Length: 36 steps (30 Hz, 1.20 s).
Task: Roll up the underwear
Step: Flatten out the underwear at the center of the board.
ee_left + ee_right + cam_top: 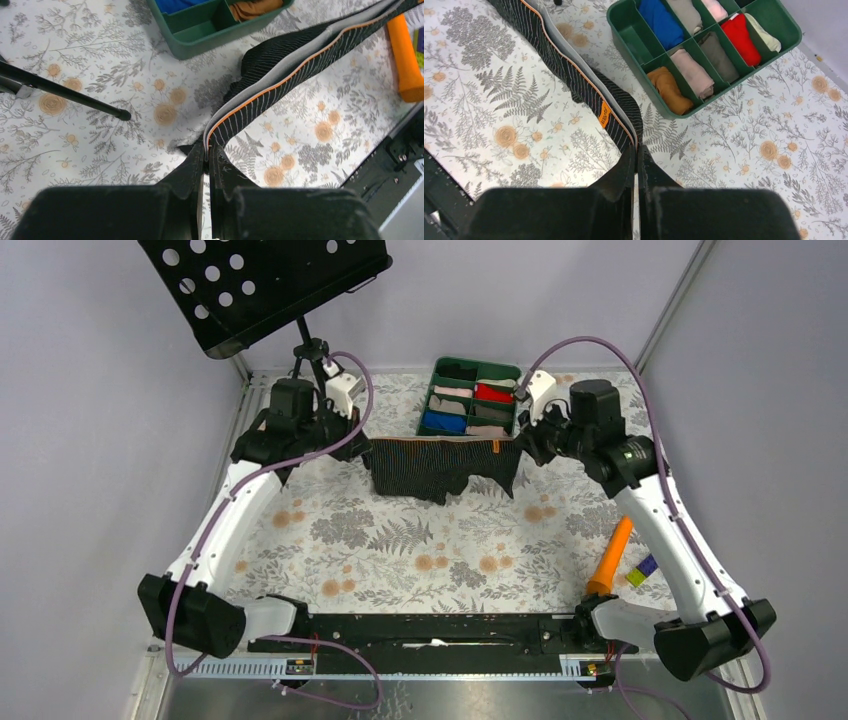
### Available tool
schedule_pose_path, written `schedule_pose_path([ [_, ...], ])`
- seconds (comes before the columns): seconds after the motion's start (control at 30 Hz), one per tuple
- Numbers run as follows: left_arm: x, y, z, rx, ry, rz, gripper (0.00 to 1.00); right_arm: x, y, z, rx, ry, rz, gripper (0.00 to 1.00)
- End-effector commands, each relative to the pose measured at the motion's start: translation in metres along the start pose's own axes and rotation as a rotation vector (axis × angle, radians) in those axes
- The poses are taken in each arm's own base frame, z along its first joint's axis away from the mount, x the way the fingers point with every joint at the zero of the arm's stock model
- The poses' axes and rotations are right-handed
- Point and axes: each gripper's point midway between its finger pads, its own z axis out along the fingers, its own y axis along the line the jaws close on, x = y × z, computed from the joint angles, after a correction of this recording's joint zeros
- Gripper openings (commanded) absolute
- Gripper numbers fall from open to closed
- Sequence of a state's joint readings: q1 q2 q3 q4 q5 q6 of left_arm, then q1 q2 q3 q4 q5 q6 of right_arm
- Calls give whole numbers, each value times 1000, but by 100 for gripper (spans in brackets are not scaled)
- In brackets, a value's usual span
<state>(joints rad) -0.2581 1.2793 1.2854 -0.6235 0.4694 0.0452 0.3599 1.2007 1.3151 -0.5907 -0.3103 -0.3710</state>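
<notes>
Underwear (440, 468) stretched flat between 2 end effectors, near the far edge of the desk (400, 550) and just in front of the green tray (631, 37) of rolled cloths. The left end effector (206, 147) is pressed together on the left end of the waistband (280, 82), and the right end effector (636, 150) is pinched on the right end, close to the small orange tag (604, 114). The waistband runs taut from one to the other, roughly parallel to the far edge, while the ribbed body hangs below it toward the near edge. Whether the hem touches the desk cannot be told. Holding both ends apart probably serves to pull out wrinkles and square the cloth, so that it can be laid flat before rolling. No fold or roll is visible, so the task appears to be at an early stage. An orange tool (610, 558) lies near the right edge, well apart from the garment.
</notes>
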Motion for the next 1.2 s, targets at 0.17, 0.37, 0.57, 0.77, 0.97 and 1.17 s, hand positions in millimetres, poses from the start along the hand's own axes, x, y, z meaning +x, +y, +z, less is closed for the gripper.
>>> schedule_pose_path([
  [0.17, -4, -49, -55, 33, -35, 138, 0, -6, 43, -54, -137, -3, 39, 0],
  [0.37, 12, -81, -88, 103, 27, 127, 0, 0, 110, -96, -450, -7, 128, 0],
  [0.57, 32, -93, -103, 114, 113, 45, 2, -7, 138, -121, -592, 4, 238, 0],
  [0.77, 57, -87, -70, 96, 183, -60, 0, 15, 143, -104, -604, 87, 386, 0],
  [0.97, 60, -46, -6, -48, 152, -67, 0, 76, 97, -48, -322, 177, 413, 0],
  [1.17, 59, 8, 73, -213, 161, -38, 0, 119, 41, 0, -142, 226, 421, 0],
])
